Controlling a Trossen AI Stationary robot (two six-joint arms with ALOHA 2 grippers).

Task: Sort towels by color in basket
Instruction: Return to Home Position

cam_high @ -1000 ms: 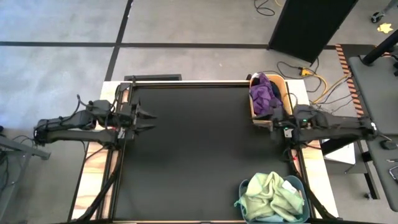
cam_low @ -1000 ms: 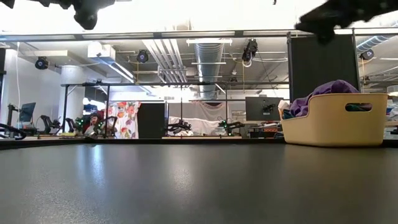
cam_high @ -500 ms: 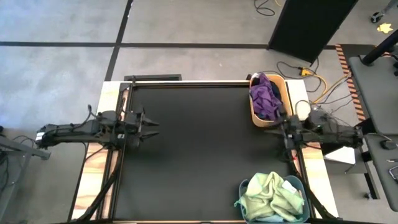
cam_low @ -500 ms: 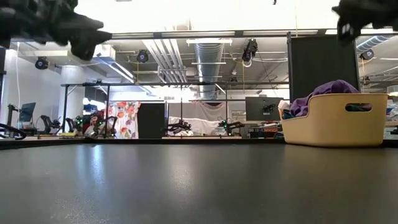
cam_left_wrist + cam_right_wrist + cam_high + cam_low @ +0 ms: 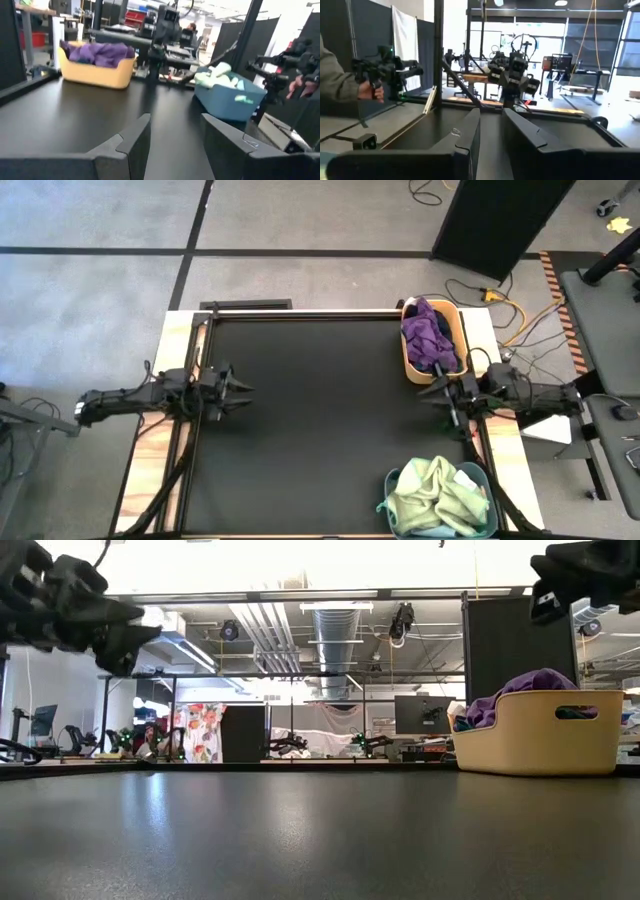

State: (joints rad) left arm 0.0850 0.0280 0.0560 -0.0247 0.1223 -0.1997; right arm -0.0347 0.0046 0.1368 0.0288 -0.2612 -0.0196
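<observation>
Purple towels (image 5: pixel 427 332) lie heaped in a tan basket (image 5: pixel 456 330) at the table's far right; they also show in the low view (image 5: pixel 520 690) and the left wrist view (image 5: pixel 100 51). Pale yellow-green towels (image 5: pixel 432 492), with a bit of light blue, fill a blue basket (image 5: pixel 485 480) at the near right edge. My left gripper (image 5: pixel 238 387) hovers open over the table's left edge, its fingers pointing right. My right gripper (image 5: pixel 436 392) hovers open just near of the tan basket, its fingers pointing left. Neither holds anything.
The black mat (image 5: pixel 320 420) between the two grippers lies bare. Cables (image 5: pixel 520 320) trail off the table's far right corner. A person's hand (image 5: pixel 370 90) and sleeve show beyond the table in the right wrist view.
Both arms have come lower. My left gripper has shifted toward the near edge at the table's left side. My right gripper has moved away from the tan basket toward the near edge. The towels have stayed where they were.
</observation>
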